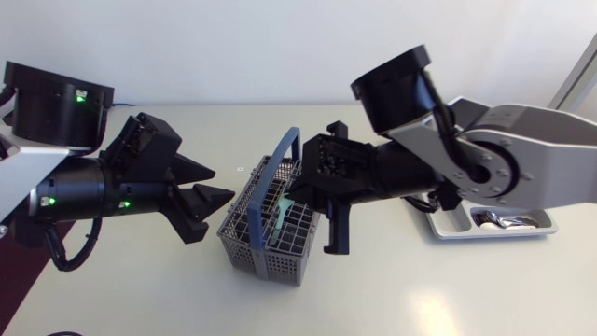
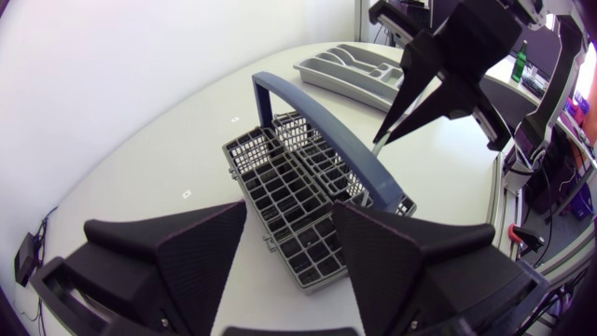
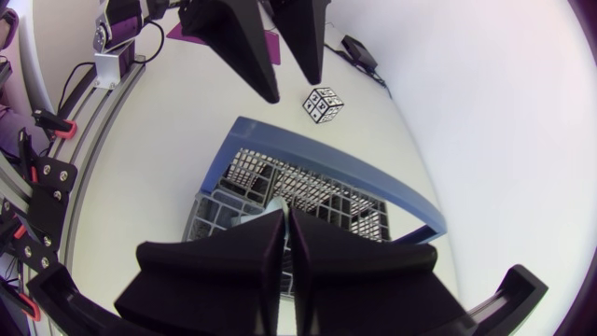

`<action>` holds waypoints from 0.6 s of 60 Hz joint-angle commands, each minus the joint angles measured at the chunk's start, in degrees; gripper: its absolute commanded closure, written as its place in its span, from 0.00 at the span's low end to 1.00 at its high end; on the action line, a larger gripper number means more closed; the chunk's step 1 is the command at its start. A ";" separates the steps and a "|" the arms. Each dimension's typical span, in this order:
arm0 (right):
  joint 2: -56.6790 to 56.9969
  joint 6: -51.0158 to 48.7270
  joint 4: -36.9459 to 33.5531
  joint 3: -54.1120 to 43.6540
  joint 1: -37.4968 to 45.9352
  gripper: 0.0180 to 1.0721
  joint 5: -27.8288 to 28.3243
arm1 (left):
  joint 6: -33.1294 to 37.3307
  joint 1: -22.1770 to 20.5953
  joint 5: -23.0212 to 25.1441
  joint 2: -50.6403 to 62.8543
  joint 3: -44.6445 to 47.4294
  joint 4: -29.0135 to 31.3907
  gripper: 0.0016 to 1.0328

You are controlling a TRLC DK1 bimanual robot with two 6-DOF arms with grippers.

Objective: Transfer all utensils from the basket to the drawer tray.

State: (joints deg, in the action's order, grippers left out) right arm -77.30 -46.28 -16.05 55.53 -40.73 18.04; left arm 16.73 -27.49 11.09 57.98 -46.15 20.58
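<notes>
- Right wrist view: the right gripper [image 3: 283, 213] points down into the basket [image 3: 308, 196]. Its two fingers are squeezed close together, and a pale utensil [image 3: 277, 203] sits right at their tips. It looks pinched there.
- The basket is grey with a blue handle [image 1: 272, 171]. It stands near the middle of the table [image 1: 187, 289].
- The left gripper [image 2: 289, 213] hangs just beside the basket. Its fingers are spread wide and hold nothing.
- The drawer tray [image 1: 448, 233] lies toward the table's right edge, well apart from the basket.
- Some shiny utensils [image 1: 499, 221] already lie in the tray, so I think that part is done.
- The pale utensil is not out of the basket yet, so the job is not finished.
- I cannot tell if more utensils hide in the basket's little boxes.
</notes>
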 commanded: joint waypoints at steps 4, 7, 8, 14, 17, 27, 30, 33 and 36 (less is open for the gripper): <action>5.31 1.11 -0.73 -3.67 -0.31 0.94 -2.13 | -0.03 -3.36 -2.13 -1.02 -2.01 0.34 0.33; 6.63 1.02 -0.56 -4.20 -0.49 0.94 -3.45 | -0.21 -4.33 -3.09 -1.11 -2.19 0.25 0.33; 7.25 0.93 -0.38 -4.73 -0.58 0.95 -4.16 | -0.30 -4.86 -3.53 -1.11 -2.28 0.16 0.33; 10.76 0.58 0.76 -6.75 -1.02 0.95 -7.76 | -0.56 -7.67 -5.64 -1.11 -2.98 -0.28 0.32; 12.79 0.67 0.67 -7.28 -0.93 0.95 -8.37 | -0.82 -9.08 -6.35 -1.02 -3.51 -0.54 0.32; 21.57 1.11 -0.73 -8.68 0.92 0.94 -9.43 | -2.23 -13.65 -6.61 0.91 -5.18 -1.77 0.30; 24.04 1.37 -1.61 -8.95 2.15 0.94 -8.90 | -2.41 -15.05 -6.61 1.79 -5.62 -2.12 0.30; 25.79 1.63 -2.23 -9.38 2.76 0.94 -8.64 | -2.58 -16.28 -6.61 2.67 -6.23 -2.21 0.29; 27.55 2.07 -3.11 -9.65 3.20 0.95 -8.20 | -2.58 -17.78 -6.52 3.72 -7.02 -2.21 0.28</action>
State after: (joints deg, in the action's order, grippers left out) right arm -52.45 -45.58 -17.41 48.07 -38.39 9.19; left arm 15.00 -43.18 4.99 59.55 -50.59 18.98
